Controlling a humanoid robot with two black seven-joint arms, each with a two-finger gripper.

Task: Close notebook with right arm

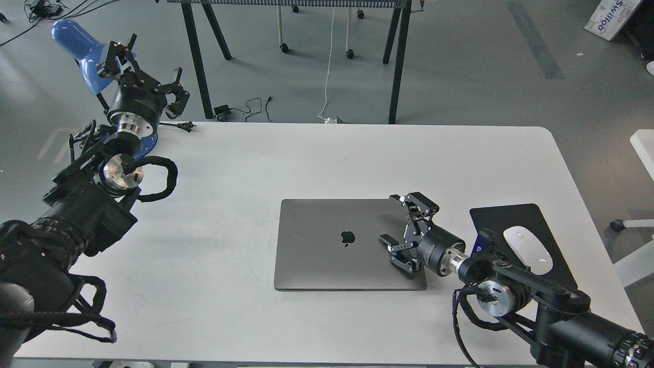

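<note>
Notebook [337,245] lies closed; right end effector [403,225] spread above lid.

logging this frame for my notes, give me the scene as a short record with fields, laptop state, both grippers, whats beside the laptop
notebook: lid fully down, flat on the white table, apple logo up
right gripper: open, over the lid's right part; contact cannot be told
left gripper: open, raised at the table's far left corner, holding nothing
mouse pad: black, right of the notebook, partly hidden by the right arm
mouse: white, on the pad
lamp: blue, behind the left gripper
</note>
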